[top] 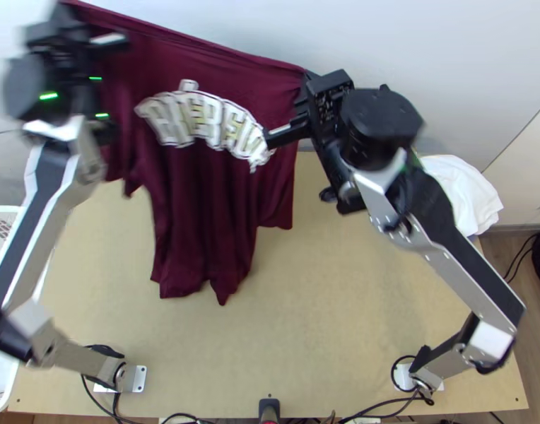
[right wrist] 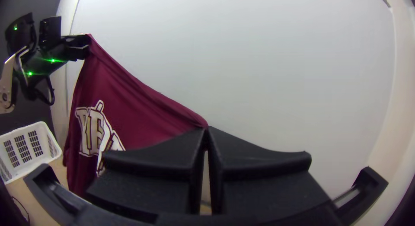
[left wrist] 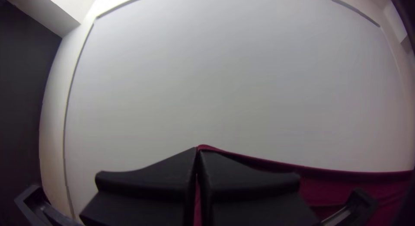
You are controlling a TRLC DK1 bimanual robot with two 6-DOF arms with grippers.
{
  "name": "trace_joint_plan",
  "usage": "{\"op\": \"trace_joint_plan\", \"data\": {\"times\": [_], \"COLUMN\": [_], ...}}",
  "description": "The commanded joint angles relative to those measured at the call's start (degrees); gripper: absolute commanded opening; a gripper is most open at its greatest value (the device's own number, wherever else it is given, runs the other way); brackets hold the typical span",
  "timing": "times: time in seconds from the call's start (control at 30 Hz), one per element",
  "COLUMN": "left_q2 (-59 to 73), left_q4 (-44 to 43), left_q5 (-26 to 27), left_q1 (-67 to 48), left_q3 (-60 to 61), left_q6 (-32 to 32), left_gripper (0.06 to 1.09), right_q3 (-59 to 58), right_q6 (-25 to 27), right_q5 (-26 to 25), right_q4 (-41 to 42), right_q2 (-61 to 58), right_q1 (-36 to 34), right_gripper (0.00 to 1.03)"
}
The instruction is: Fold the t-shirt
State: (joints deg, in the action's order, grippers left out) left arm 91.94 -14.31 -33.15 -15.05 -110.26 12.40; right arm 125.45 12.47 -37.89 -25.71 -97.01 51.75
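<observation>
While the maroon t-shirt (top: 192, 63) is hanging unfolded over the far left part of the table (top: 341, 311), the left gripper (top: 62, 11) is pinching one upper corner, jaws closed on the fabric; the right gripper (top: 307, 75) is pinching the other, jaws likewise closed. A white basket (top: 3, 210) is standing beside the table's left edge.

Both the left arm (top: 30, 212) and the right arm (top: 447, 268) have silver-grey links with dark lengthwise strips and bulky black joints. Green lights (top: 49, 96) glow on the left one; black cables (top: 104, 348) loop around pale metal base plates (top: 139, 378).
</observation>
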Motion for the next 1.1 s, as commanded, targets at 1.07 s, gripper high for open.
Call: {"op": "trace_joint_plan", "data": {"times": [1.07], "left_q2": [33.7], "left_q4": [18.6], "left_q5": [2.1], "left_q1": [0.5], "left_q3": [-12.6], "left_q6": [-22.3], "left_gripper": [0.1], "right_q3": [-16.2], "right_q6": [-23.9], "right_q5": [14.2], "right_q4": [10.4], "right_q2": [-22.3], "right_q1": [-21.9], "right_gripper": [0.03]}}
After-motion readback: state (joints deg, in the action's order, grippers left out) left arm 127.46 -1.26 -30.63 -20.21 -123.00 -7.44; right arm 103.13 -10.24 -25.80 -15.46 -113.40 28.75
